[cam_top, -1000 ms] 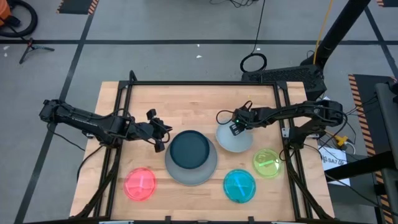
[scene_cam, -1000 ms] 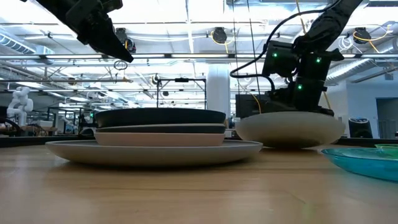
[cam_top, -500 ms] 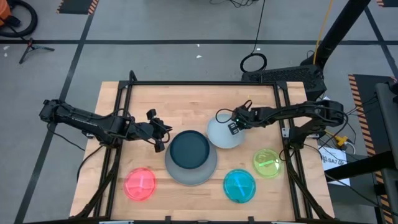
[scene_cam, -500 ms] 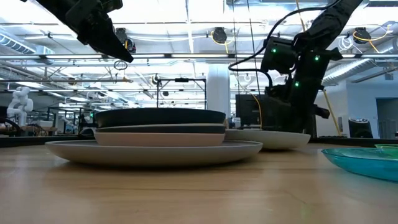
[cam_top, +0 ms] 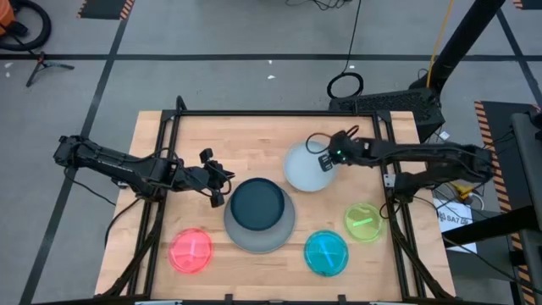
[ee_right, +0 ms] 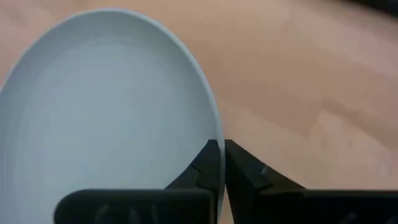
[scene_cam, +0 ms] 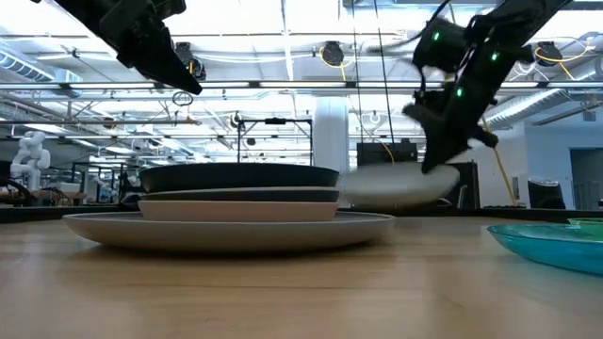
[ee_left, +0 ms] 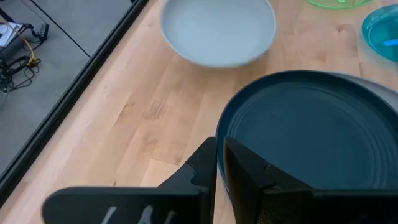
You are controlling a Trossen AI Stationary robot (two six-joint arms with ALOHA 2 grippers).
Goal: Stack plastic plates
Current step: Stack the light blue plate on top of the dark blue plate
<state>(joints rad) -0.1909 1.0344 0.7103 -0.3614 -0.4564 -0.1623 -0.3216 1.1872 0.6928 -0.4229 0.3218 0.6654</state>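
I've got the right gripper [cam_top: 325, 163] clamped on the pale blue plate's [cam_top: 305, 167] rim, lifted at the stack's [cam_top: 260, 215] two o'clock; next, carry it over the dark teal plate [cam_top: 258, 204], left gripper [cam_top: 217, 180] pinched together, idle.

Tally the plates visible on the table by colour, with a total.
Grey, largest, bottom of the stack: 1
Peach-pink, mid-stack edge seen in the low view: 1 visible
Dark teal, top of the stack: 1 visible
Pale blue, held at its rim by the right gripper: 1
Translucent red: 1
Translucent cyan: 1
Translucent green: 1
Total: 7 visible; the stack may hide more.
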